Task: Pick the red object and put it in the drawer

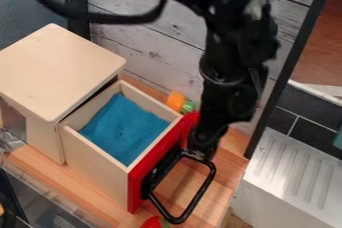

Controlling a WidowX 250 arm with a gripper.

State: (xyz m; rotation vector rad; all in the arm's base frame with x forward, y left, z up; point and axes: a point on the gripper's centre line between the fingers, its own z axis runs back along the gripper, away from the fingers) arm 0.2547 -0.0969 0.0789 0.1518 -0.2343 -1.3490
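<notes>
The black gripper (202, 144) hangs beside the drawer's red front, at the upper end of the black handle (202, 188); whether it touches the handle I cannot tell. The wooden drawer (97, 164) stands pulled out from its cabinet, with a blue lining (125, 126) inside and nothing lying on it. At the bottom edge of the view, a small red object (153, 222) with a bit of green lies on the wooden surface in front of the drawer, partly cut off by the edge and well below the gripper.
The pale cabinet (57, 72) stands at the left. Behind the drawer are an orange object (177, 100) and a green one (190, 106), close to the arm. A ribbed white drainer (297, 172) is at the right, past the wooden counter (230, 164).
</notes>
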